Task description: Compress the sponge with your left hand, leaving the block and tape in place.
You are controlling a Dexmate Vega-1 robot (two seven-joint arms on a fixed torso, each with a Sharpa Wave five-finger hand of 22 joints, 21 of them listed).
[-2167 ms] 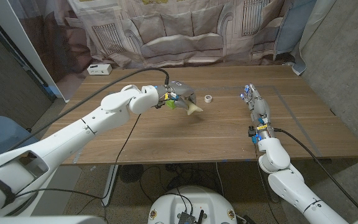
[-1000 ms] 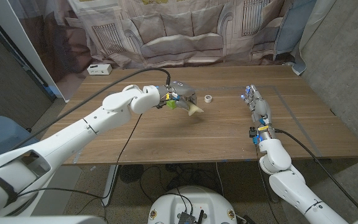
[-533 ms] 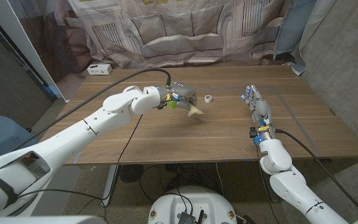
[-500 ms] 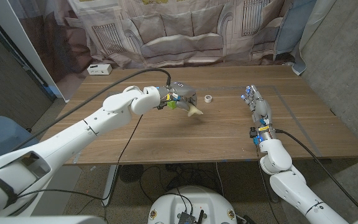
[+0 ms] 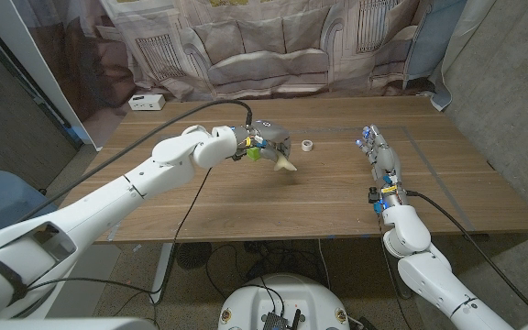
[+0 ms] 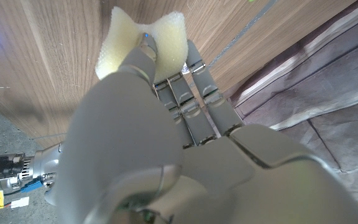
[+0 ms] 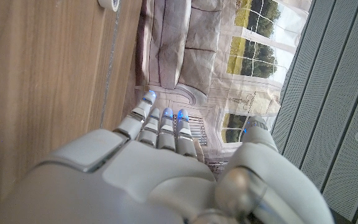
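No legible writing on any item. Left hand (image 5: 266, 145) grips the pale yellow sponge (image 5: 284, 163), fingers (image 6: 188, 74) closed over it; in the left wrist view the sponge (image 6: 143, 37) bulges out past the fingertips, pinched in at its middle. Sponge is held above the desk (image 5: 246, 197), just beside the small white tape roll (image 5: 308, 146), not touching it. Green-yellow block (image 5: 252, 153) plainly visible at the left hand's wrist. Right hand (image 5: 379, 156) is well apart from the tape, fingers extended, holding nothing.
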